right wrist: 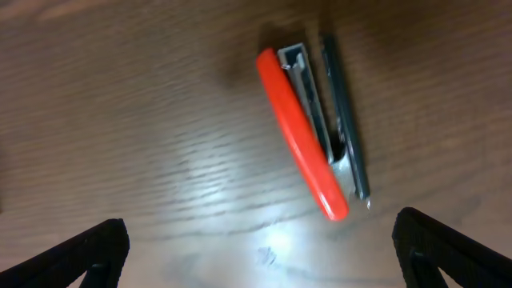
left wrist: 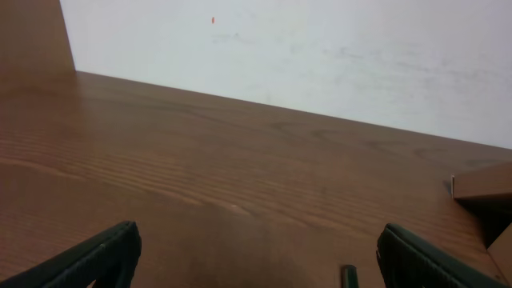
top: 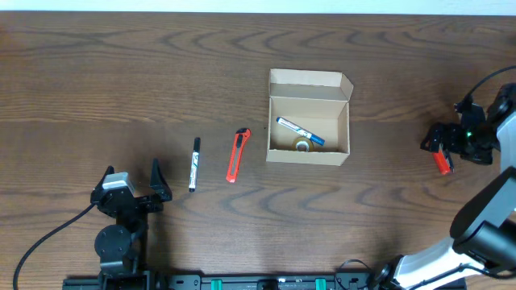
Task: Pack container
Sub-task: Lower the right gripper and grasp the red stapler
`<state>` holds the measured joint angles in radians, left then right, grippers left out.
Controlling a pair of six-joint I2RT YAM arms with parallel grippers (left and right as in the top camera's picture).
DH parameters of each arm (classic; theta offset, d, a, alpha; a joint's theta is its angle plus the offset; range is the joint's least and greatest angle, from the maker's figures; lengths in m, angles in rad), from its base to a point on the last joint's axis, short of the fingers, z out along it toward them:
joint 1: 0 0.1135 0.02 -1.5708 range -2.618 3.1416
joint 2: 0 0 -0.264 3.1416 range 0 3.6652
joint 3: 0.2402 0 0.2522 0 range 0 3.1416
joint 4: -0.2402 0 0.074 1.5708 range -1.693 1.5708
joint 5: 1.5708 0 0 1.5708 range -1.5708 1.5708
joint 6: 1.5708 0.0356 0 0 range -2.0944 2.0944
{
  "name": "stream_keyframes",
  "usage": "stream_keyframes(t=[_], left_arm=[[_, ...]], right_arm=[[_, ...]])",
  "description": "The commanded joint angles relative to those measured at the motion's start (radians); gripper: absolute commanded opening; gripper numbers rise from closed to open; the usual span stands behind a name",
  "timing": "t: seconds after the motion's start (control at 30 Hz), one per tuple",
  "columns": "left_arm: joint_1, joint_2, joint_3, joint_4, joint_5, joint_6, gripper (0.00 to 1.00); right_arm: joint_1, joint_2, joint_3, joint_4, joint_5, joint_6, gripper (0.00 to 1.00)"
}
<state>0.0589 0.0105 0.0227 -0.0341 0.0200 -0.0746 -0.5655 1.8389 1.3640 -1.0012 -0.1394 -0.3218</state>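
Overhead first: I've got the container point(top: 309, 121) near the middle of the table point(top: 161, 64), flap lid standing open at its far side. Inside it lie a blue marker point(top: 300, 131) and a tape roll point(top: 303, 145), the roll partly in shadow against the near wall. Left of the box sit an orange utility knife point(top: 237, 155) and, further left, a black marker point(top: 193, 163), both apart from it. My left gripper point(top: 133, 179) is raised at the near-left, jaws spread wide, holding nothing. My right gripper point(top: 435, 145) is far right, its body covering most of a red stapler point(top: 441, 164); only an orange-red end pokes out.

Left wrist now: both fingers point(left wrist: 96, 260) are cut off at the bottom corners, well apart. A corner of the container point(left wrist: 484, 184) is clipped by the right edge, and a dark tip point(left wrist: 350, 276) at the bottom I can't identify. A white wall point(left wrist: 320, 48) lies beyond.

Right wrist: blurry, but the stapler point(right wrist: 304, 136) lies on the wood, red top beside grey metal, ahead of the wide-open fingers point(right wrist: 448, 248), untouched
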Motion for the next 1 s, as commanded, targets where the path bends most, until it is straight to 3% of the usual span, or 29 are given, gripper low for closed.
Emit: stream_keyframes(t=[0.0,0.97], left_arm=[[0.004,-0.007,-0.018,-0.043,-0.004,0.000,0.95],[0.004,-0.007,-0.018,-0.043,-0.004,0.000,0.95]], right_arm=[[-0.009,0.012,-0.001,0.034,0.036,-0.023,0.99],[-0.032,0.153,0.003,0.156,0.008,-0.053,0.99]])
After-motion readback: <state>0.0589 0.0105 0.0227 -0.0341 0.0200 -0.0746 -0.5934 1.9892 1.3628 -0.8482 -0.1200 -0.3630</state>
